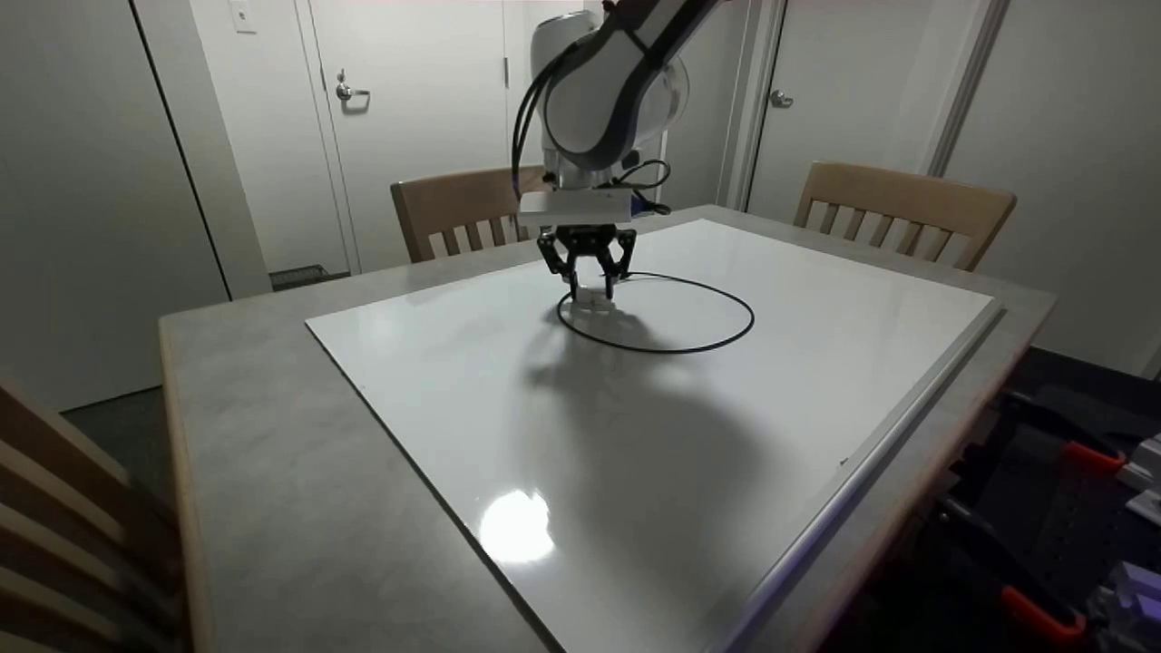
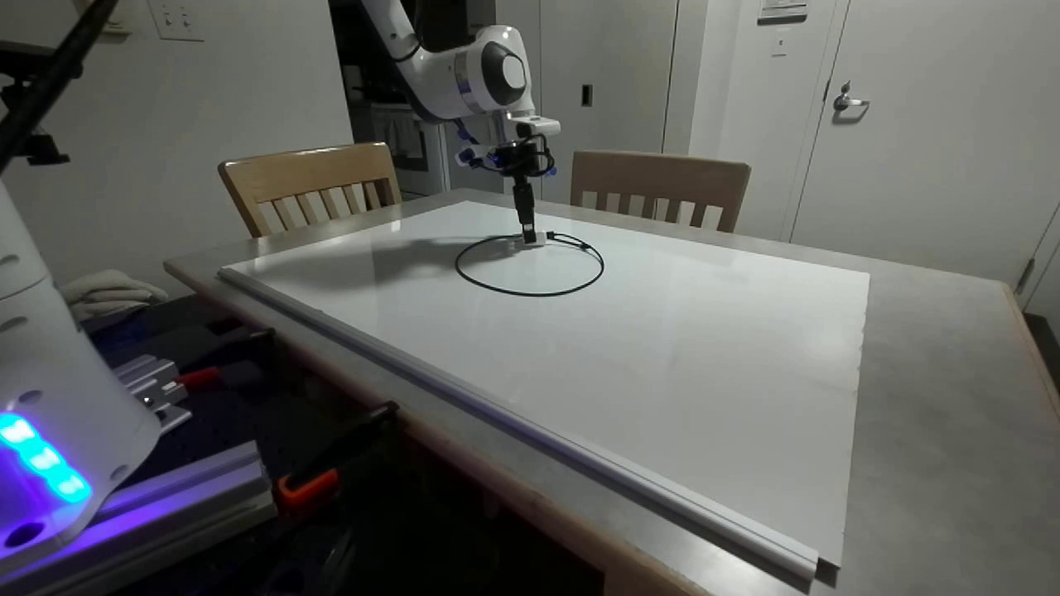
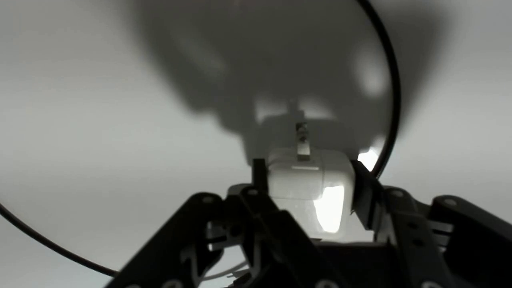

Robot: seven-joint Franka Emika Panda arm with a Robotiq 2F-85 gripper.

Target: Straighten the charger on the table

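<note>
The jaws of the robot's gripper (image 1: 591,292) grasp a small white charger block (image 3: 298,178), a finger against each side and a metal prong (image 3: 303,142) sticking out. In an exterior view, from left to right: a wooden chair (image 1: 36,435) stands near; the table (image 1: 272,435) begins, its grey rim around a glossy white top (image 1: 453,363); a second wooden chair (image 1: 467,198) sits beyond the far edge. Next comes the block, toward the far side, at or just above the white top; contact cannot be told. It is just inside the left curve of the black charger cable (image 1: 667,352), which spreads to the right in one wide loop. Whether cable and block join is hidden. A third chair (image 1: 907,196) stands far right.

The job looks barely begun. To straighten well, the gripper should probably lift the block just enough to clear the strand beside it, then draw it slowly and low away from the loop, without twisting. The loose cable may simply slide along as a whole loop; small, patient pulls would help.
</note>
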